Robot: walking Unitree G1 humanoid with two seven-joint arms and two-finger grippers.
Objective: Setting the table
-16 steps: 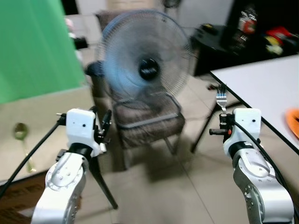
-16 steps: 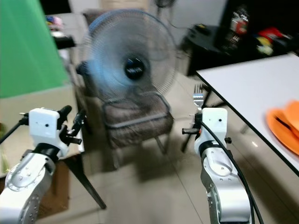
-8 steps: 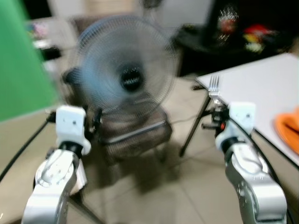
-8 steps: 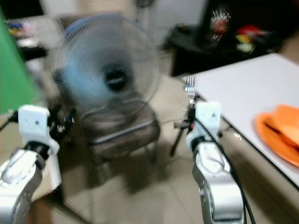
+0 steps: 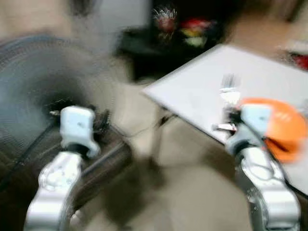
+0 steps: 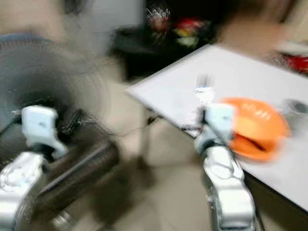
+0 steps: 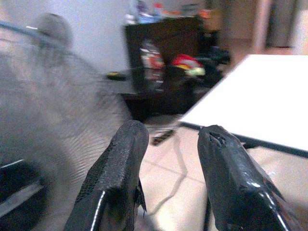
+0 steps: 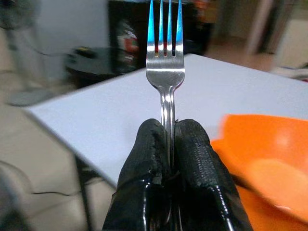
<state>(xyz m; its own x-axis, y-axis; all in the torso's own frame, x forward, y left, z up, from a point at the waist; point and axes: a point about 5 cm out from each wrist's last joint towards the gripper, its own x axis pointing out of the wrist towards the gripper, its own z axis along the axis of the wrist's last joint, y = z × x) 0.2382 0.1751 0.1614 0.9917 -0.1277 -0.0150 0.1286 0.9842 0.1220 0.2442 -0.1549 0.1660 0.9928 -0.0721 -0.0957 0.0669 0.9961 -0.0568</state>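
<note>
So we've got one fork (image 8: 165,72), and our right gripper (image 8: 166,139) has it pinched by the handle between both fingers, tines pointing straight up. In the head views the fork (image 5: 229,89) sits up at the near edge of the white table (image 5: 202,82), which fills the right side of the scene. One table, one orange plate (image 6: 257,125) on it, just right of and behind our right gripper (image 5: 230,115). From the wrist camera the plate (image 8: 269,159) looks like it may have something orange lying in it, but it's too smeared to say whether that's a second dish or just blur.

Our left gripper (image 7: 168,139) is empty, its two fingers (image 7: 125,163) set a moderate gap apart, held up in front of us on the left (image 5: 98,122).

One big fan (image 5: 33,91) on the left, half cut off by the frame edge, with what looks like a chair (image 6: 82,168) under it. It's really hard to make out. Far back there's a dark shelf unit (image 7: 163,57) with red and yellow stuff on it that we can't identify. Both head views are badly motion-blurred.
</note>
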